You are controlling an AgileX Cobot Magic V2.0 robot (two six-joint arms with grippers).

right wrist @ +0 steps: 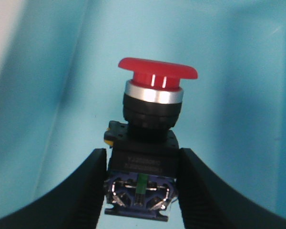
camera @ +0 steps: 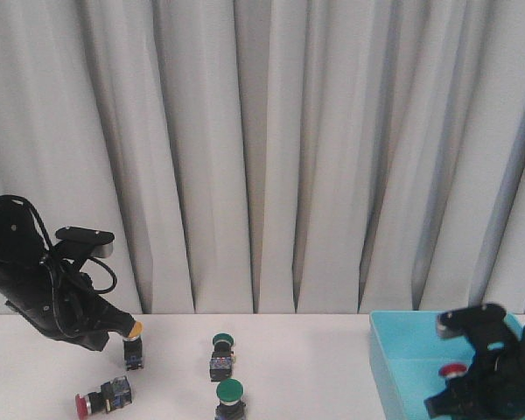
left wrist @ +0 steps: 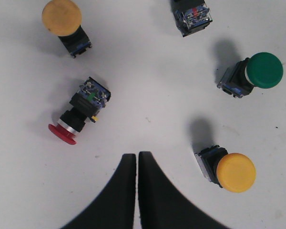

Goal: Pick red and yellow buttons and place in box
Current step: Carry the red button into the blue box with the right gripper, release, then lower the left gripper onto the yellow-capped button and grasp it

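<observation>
Placing step: right gripper [right wrist: 142, 191] fingers clamp a red button [right wrist: 150, 138] by its body, over the blue box [camera: 402, 350] at right. Next, I judge: release. Left gripper [left wrist: 137, 164] fingers closed, empty, over buttons on the surface [left wrist: 148, 86].

We see two green-capped push buttons [camera: 223, 353] [camera: 230, 396] lying on the white table [camera: 324, 367], out ahead of the left pincer [left wrist: 137, 160], before a pleated pale curtain [camera: 271, 149].
</observation>
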